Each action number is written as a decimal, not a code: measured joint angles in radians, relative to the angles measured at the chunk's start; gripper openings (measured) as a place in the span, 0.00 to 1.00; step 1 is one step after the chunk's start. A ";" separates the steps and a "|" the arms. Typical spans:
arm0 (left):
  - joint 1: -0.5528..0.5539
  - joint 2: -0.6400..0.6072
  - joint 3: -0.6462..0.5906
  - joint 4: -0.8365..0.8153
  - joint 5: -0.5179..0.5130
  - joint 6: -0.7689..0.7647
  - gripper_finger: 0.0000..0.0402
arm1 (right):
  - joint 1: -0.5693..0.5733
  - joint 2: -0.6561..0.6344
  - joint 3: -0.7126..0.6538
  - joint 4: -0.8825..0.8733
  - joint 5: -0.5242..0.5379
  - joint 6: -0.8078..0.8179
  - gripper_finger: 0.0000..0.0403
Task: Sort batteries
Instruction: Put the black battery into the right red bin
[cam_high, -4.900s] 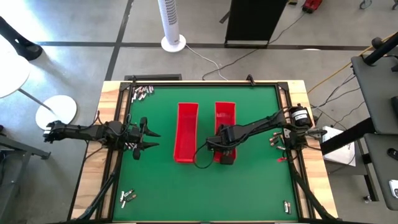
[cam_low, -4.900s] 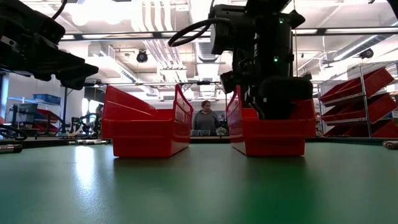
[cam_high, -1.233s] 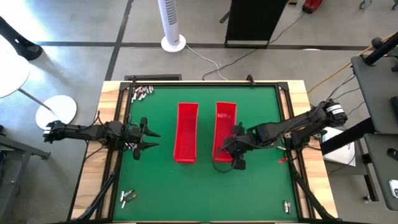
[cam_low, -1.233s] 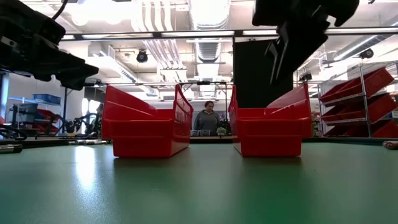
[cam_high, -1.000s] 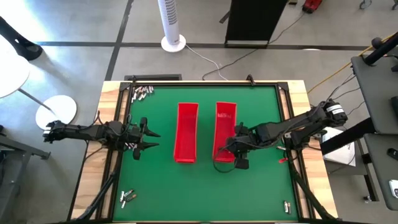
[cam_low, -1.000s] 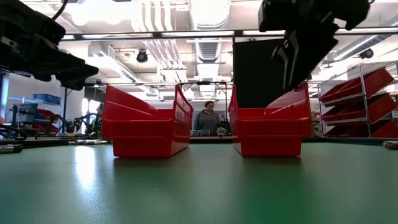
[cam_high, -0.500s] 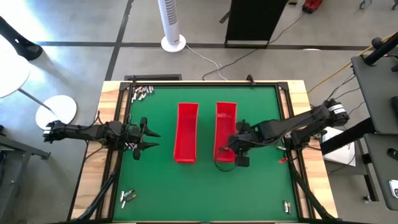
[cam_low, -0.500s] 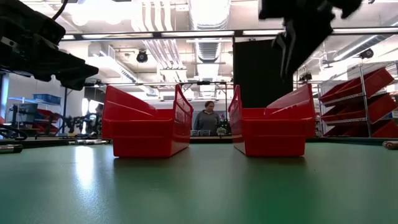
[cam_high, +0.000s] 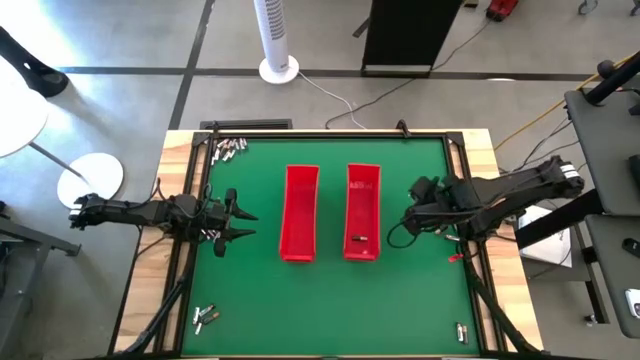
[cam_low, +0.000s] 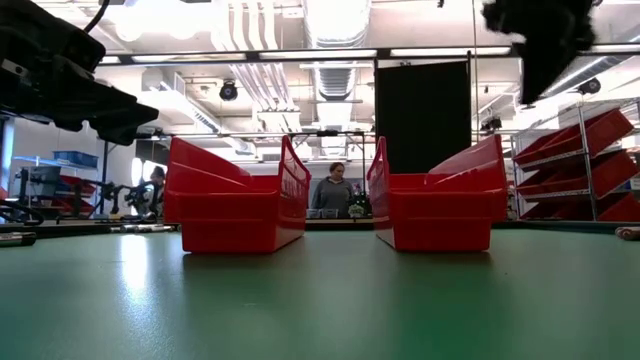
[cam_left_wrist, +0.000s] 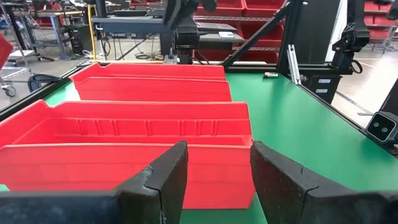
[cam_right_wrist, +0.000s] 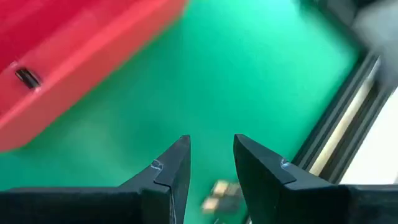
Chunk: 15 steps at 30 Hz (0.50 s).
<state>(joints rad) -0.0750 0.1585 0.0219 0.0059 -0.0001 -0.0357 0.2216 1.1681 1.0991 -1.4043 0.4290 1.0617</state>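
Left hand (cam_high: 237, 219) waits left of the red trays (cam_high: 300, 212), fingers apart, empty. One battery (cam_high: 356, 239) lies in the right tray. Right hand (cam_high: 414, 200) — narrowly open, empty — hangs right of it; next, fetching batteries (cam_right_wrist: 219, 190) at the tabletop's (cam_high: 420, 290) edge.

This is a robotics lab or industrial workshop. The worktop (cam_high: 260, 300) is a wooden bench with a green mat inside a dark metal frame, standing on a bare concrete floor (cam_high: 120, 40) crossed by loose cables (cam_high: 340, 95). A white tower fan (cam_high: 275, 35) stands behind it. Looking level across the mat, exposed ducts and strip lights (cam_low: 335, 25) run along the ceiling, metal racks of red storage bins (cam_low: 585, 165) line one side, and a person (cam_low: 331, 190) sits at a far bench.
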 joint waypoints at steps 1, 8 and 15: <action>0.000 0.000 0.000 0.000 0.000 0.000 0.39 | -0.004 -0.009 -0.024 0.003 -0.042 0.049 0.29; 0.000 0.000 0.000 0.000 0.000 0.000 0.39 | -0.067 -0.014 -0.175 0.006 -0.299 0.157 0.39; 0.000 0.000 0.000 0.000 0.000 0.000 0.39 | -0.214 -0.014 -0.237 0.022 -0.337 -0.097 0.54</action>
<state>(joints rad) -0.0750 0.1585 0.0219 0.0059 -0.0002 -0.0357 0.0078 1.1542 0.8617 -1.3818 0.0917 0.9649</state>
